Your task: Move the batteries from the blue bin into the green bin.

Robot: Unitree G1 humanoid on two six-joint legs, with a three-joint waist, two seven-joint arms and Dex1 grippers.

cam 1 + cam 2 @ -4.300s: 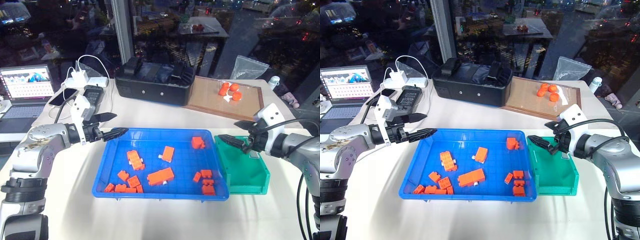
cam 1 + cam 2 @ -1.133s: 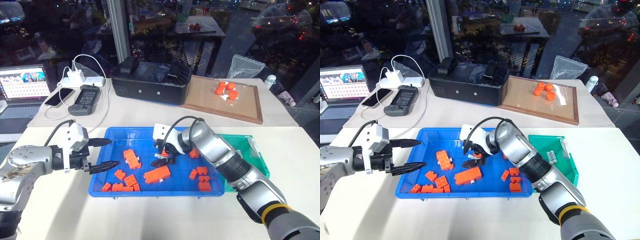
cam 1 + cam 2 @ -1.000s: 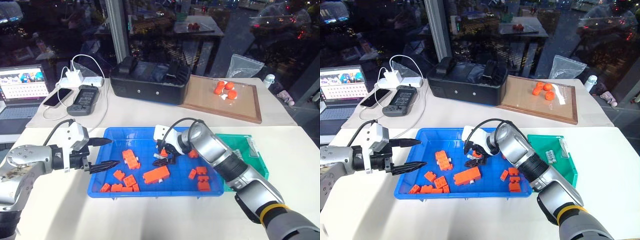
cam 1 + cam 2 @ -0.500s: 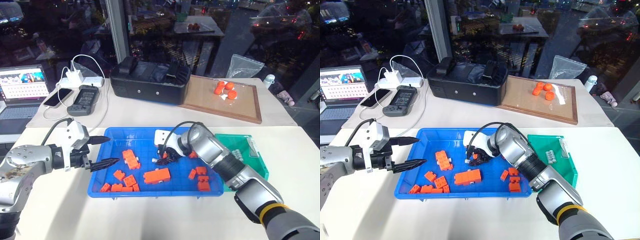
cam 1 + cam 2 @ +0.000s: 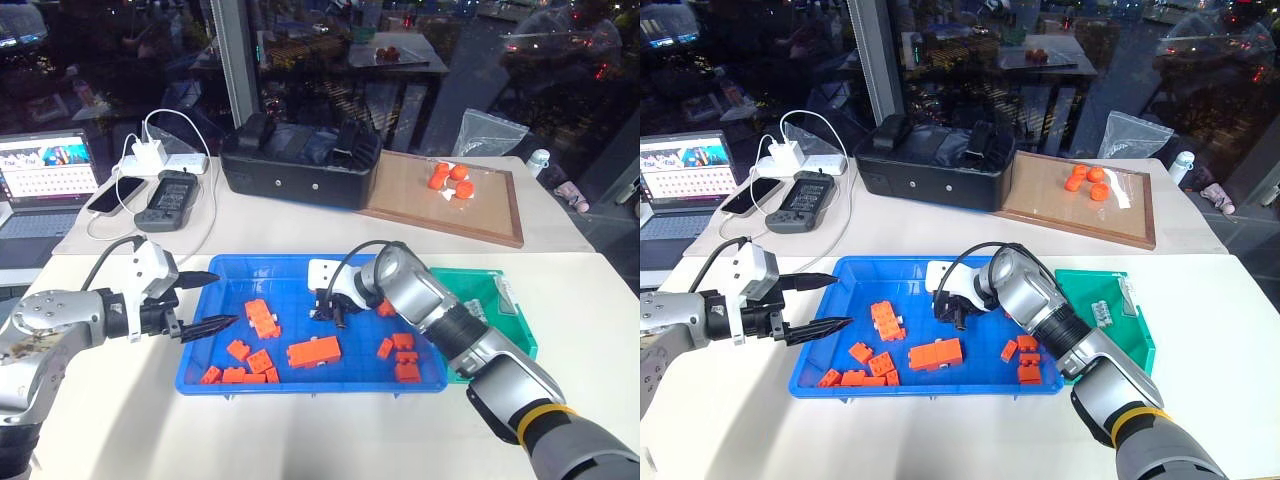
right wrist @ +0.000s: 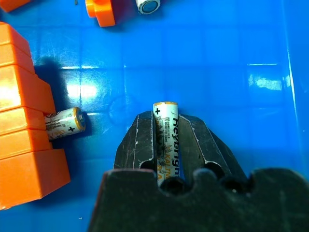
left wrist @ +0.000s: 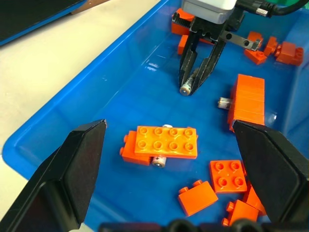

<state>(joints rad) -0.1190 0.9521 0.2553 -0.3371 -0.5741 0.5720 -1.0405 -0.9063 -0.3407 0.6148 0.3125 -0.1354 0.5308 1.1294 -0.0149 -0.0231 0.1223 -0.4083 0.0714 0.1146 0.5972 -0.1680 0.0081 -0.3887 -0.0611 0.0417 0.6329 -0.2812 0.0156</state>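
- The right gripper (image 6: 164, 130) has its two black fingers (image 6: 136, 140) clenched on one of the batteries, a silver cell (image 6: 165, 126) lying lengthwise between them with its plus end sticking out past the tips.
- In the left eye view this gripper (image 5: 330, 312) sits at the centre of the frame, pointing down into the blue bin (image 5: 222, 290), just above its gridded floor.
- A second battery (image 6: 65, 123) lies on the blue floor at the left of the right wrist view, its end against a large orange brick (image 6: 24, 125).
- A third battery end (image 6: 147, 6) shows at the top edge of that view, next to a small orange piece (image 6: 102, 10).
- Another battery (image 7: 159, 162) peeks from under a flat eight-stud brick (image 7: 166, 142) in the left wrist view.
- The left gripper (image 5: 205, 300) is at the left of the frame, over the blue bin's left rim, its fingers (image 5: 212, 324) spread apart and holding nothing.
- The green bin (image 5: 1140, 340) stands touching the blue bin's right side; some batteries (image 5: 1102, 313) already lie inside it.
- Both bins rest on the white desk (image 5: 330, 430).
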